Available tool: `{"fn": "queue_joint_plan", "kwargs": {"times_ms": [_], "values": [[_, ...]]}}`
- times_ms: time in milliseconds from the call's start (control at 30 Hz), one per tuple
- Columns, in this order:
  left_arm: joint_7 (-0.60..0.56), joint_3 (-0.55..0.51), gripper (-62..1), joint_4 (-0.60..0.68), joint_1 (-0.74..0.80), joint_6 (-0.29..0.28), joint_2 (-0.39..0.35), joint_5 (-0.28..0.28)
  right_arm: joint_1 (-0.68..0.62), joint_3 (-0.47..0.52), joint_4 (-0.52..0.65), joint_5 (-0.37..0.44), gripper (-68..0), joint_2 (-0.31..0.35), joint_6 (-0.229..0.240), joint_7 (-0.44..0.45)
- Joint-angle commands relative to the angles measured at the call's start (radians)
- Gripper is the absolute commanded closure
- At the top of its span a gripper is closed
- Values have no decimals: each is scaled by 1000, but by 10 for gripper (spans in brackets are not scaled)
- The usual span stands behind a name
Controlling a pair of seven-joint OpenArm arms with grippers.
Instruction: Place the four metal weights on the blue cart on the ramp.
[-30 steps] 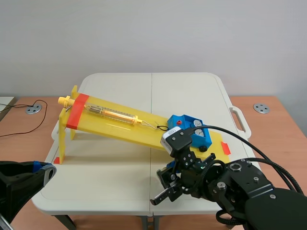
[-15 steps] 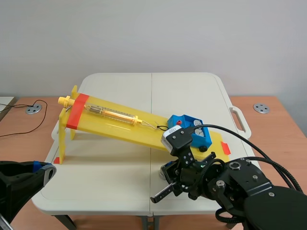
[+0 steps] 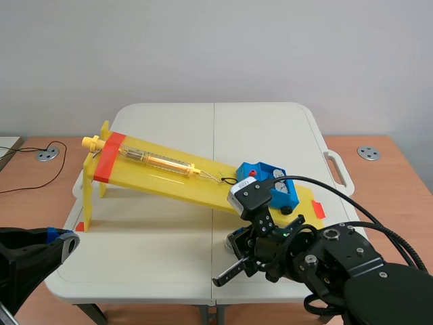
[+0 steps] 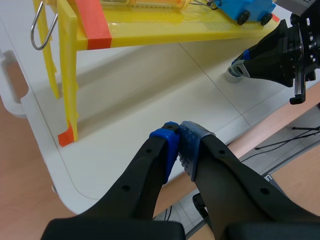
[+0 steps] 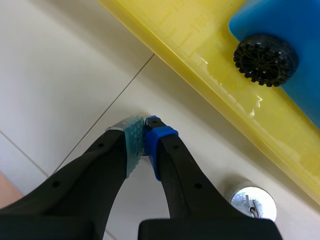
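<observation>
1. Slightly up and in toward the ramp is where the right pincer (image 5: pixel 144 135) has been shifted compared with a second ago. Over the last half second pretty much nothing has been moved.
2. That right pincer is seen clenched, pads closed on the top of a metal weight, tips down at the worktop (image 3: pixel 169 230) in the lower middle of the scene view. Another metal weight (image 5: pixel 251 202) is left standing on the worktop just beside one of its fingers, ungripped and close to the edge of the yellow ramp (image 3: pixel 169 177).
3. The blue cart (image 3: pixel 270 184) is parked at the ramp's low end, right of centre in the scene view. Round silver tops can be seen in it, but a sure count can't be made.
4. The left pincer (image 4: pixel 178 142) is clenched on nothing and held off the worktop's corner at the lower left, well apart from everything.
5. What could go wrong, as judged from here:
   - The ungripped weight could be tipped or rolled away if the clenched pincer is swung sideways.
   - The ramp edge could be bumped, since it's so near, and the cart jolted so its load gets shaken loose.
   - If only the small hook on top is pinched, the weight could be dropped on the way up.
</observation>
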Motion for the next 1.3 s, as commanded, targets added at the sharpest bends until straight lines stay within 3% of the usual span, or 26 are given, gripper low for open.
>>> {"fn": "queue_joint_plan", "kwargs": {"times_ms": [0, 467, 700, 1067, 1267], "values": [[-90, -8, -32, 32, -22, -24, -10, -31, 39, -5, 110, 60, -7, 12, -18, 4], [-90, -8, -32, 32, -22, -24, -10, -31, -235, -2, 520, 149, -7, 192, -15, -59], [-90, -8, -32, 32, -22, -24, -10, -31, -369, 85, 716, 217, -6, 255, -14, -67], [-90, -8, -32, 32, -22, -24, -10, -31, -452, 339, 918, 477, -6, 254, -7, -123], [-90, -8, -32, 32, -22, -24, -10, -31, -414, 441, 925, 530, -6, 220, -15, -123]]}}
